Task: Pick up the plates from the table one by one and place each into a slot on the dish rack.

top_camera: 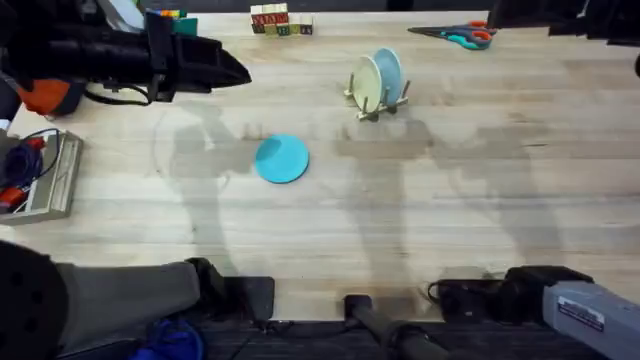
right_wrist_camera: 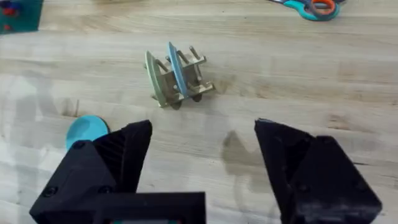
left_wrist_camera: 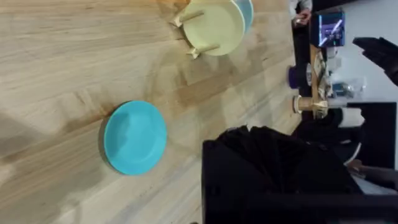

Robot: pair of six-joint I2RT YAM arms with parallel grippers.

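Note:
The cyan-blue plate (top_camera: 282,159) (left_wrist_camera: 135,137) (right_wrist_camera: 87,129) lies flat on the table (top_camera: 450,210), left of centre. Behind it, the dish rack (top_camera: 378,102) (right_wrist_camera: 186,90) holds a cream-yellow plate (top_camera: 366,84) (left_wrist_camera: 214,28) (right_wrist_camera: 152,70) and a pale blue plate (top_camera: 389,70) (left_wrist_camera: 247,9) (right_wrist_camera: 176,65), both upright in neighbouring slots. My left gripper (top_camera: 240,72) (left_wrist_camera: 267,134) hovers high over the far left, shut and holding nothing. My right gripper (right_wrist_camera: 202,127) is open and empty, raised and looking down at the rack.
Scissors (top_camera: 455,36) (right_wrist_camera: 311,7) lie at the back right. Lettered wooden blocks (top_camera: 280,20) and a green baseplate (top_camera: 175,20) sit along the back edge. An open wooden box with cables (top_camera: 45,175) rests at the left edge.

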